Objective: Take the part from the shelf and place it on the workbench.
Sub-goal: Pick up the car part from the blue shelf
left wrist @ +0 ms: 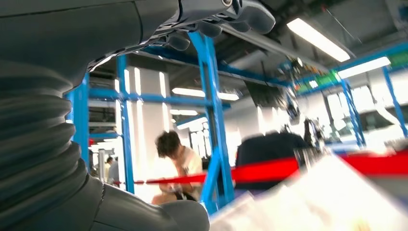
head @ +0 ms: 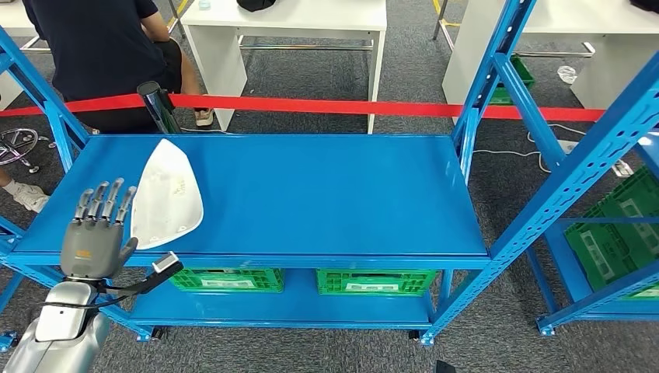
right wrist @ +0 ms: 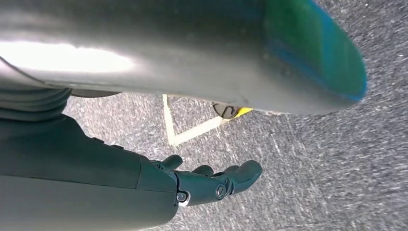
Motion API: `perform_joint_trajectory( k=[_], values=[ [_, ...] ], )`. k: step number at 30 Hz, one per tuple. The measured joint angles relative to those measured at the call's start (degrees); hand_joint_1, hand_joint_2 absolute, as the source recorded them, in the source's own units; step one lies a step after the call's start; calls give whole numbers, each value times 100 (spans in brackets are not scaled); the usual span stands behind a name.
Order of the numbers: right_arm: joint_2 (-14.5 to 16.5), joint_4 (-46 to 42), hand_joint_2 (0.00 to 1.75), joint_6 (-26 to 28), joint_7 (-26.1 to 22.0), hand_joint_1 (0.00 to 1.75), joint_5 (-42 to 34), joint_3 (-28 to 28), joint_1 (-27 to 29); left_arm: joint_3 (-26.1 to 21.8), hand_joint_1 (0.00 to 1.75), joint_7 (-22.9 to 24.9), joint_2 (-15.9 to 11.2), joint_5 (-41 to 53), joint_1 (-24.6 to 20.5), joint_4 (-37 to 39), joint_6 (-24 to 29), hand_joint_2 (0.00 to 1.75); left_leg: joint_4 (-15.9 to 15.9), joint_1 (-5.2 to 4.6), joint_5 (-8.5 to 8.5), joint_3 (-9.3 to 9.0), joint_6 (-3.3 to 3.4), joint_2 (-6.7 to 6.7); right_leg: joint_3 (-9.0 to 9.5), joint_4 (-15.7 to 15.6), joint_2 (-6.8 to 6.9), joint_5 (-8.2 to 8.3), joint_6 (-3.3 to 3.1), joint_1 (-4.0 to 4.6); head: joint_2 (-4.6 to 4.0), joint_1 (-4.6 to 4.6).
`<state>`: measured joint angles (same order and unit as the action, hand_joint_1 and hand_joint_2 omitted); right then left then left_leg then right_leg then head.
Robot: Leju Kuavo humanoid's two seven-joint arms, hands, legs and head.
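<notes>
I log the part (head: pixel 165 194) lying on the left end of the shelf (head: pixel 326 194) top, near its front edge. My left hand (head: pixel 95 230) sits just left of the part at the shelf's front-left corner, fingers apart, close beside its edge; contact I cannot tell. Below the top, two crates (head: pixel 227 279) stand side by side on the lower deck. Behind the shelf a barrier tape (head: pixel 350 106) runs left to right; beyond it, a table (head: pixel 287 23) and a person (head: pixel 101 47) at far left. A second rack (head: pixel 614 179) stands to the right, holding a bin (head: pixel 618 233). My right hand (right wrist: pixel 211 180) hangs over the floor (right wrist: pixel 337 168), fingers apart, holding nothing.
</notes>
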<state>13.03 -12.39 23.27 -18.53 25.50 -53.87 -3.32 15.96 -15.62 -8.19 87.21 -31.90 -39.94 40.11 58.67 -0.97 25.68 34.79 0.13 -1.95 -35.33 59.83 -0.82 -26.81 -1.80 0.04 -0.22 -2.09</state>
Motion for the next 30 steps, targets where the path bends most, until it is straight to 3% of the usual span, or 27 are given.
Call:
perform_joint_trajectory(
  k=[12, 21, 30],
  values=[
    [-3, 0, 0, 1, -48, 0, -32, 333, 7, 24, 0, -244, 62, -199, -588, 1532, -116, 175, 0, 0, -1, 0, -2, -2, 2, 0, 0, 0, 0, 0, 0, -1],
    [-3, 0, 0, -15, -43, 0, -11, 354, 8, 46, 0, -176, 134, -210, -758, 1873, -107, 175, 0, -1, -1, -6, -1, -3, 8, 0, 1, -1, 1, -1, 0, 0],
    [-3, 1, 0, -38, 16, 0, 34, 354, 7, 48, 0, 381, 229, -236, -1038, 2021, -1296, 175, -2, -1, 3, -38, 2, -4, 45, 0, 12, -7, 4, -1, 0, 0]
  ],
)
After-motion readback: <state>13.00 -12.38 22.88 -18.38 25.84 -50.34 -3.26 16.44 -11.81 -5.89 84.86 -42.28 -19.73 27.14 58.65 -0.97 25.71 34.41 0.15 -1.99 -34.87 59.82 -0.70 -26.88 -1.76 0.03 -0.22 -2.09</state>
